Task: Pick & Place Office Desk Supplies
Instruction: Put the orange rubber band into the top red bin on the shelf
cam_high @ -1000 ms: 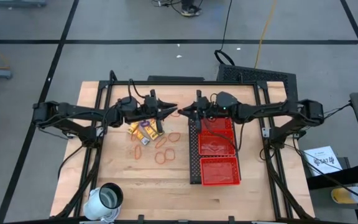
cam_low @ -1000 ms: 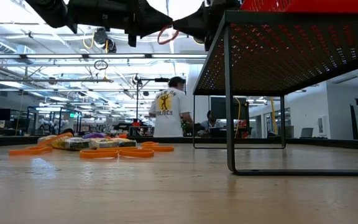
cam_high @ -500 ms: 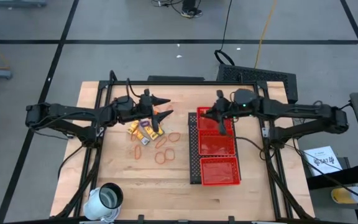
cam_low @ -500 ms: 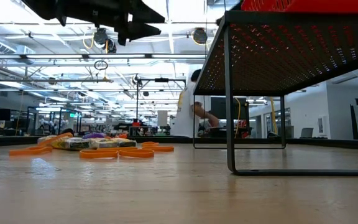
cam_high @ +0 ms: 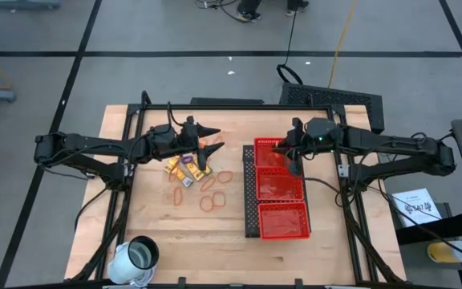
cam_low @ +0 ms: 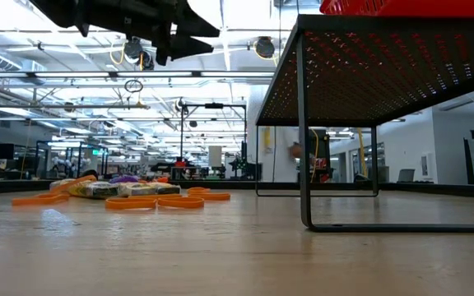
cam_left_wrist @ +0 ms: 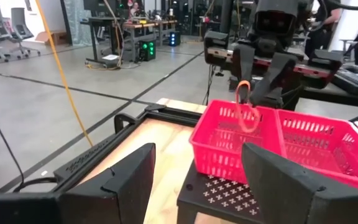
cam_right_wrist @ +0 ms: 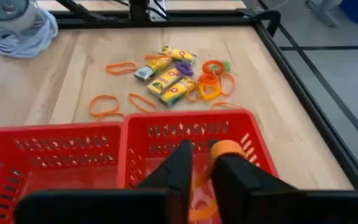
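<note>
My right gripper is shut on an orange rubber band over the far compartment of the red mesh tray. My left gripper is open and empty, in the air above the far side of the pile of supplies. On the table lie yellow packets, several orange rubber-band loops and small purple and green pieces. The low view shows the pile flat on the wood. My right gripper pinches the top of the rubber-band loop between its two fingers. The fingers come from above, slanting down. The loop hangs slack below them, its lower end down inside the tray's far compartment; whether it touches the tray I cannot tell.
The red tray stands raised on a black perforated stand at the table's right half. A white cup stands at the near left corner. A black frame runs along the table's far edge.
The two grippers were tip to tip at the table's far middle with the rubber band between them. My right gripper has gone toward the right edge with the band, over the tray's far compartment. My left gripper has drawn back a little toward the left.
</note>
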